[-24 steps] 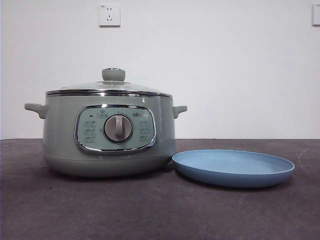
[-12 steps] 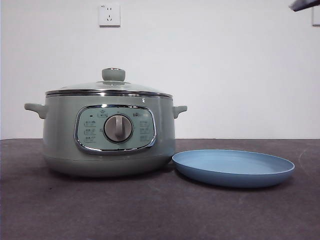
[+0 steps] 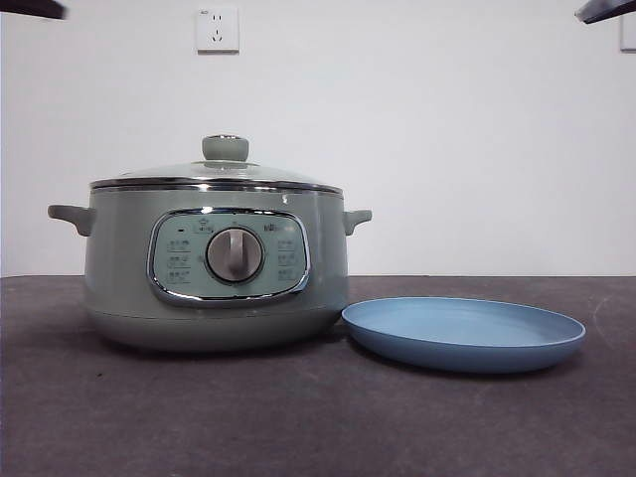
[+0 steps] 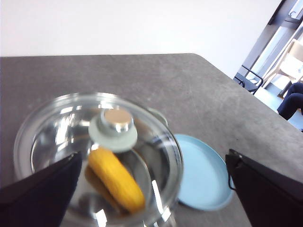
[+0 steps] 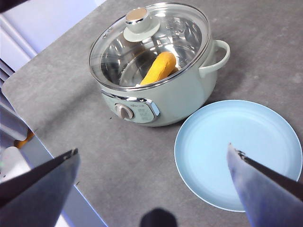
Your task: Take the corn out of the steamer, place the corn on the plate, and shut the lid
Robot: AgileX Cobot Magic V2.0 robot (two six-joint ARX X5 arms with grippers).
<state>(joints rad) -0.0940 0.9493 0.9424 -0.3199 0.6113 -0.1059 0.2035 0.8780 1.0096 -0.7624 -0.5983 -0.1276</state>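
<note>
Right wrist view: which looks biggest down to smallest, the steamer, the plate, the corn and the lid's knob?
1. steamer and plate: look about equally wide, and the plate lies nearer the camera, so unranked.
2. corn
3. lid's knob

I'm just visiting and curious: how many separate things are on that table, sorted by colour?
Pale green: 1, the steamer with its glass lid.
Yellow-orange: 1, the corn inside the steamer.
Light blue: 1, the plate beside it.
Total: 3.
</note>
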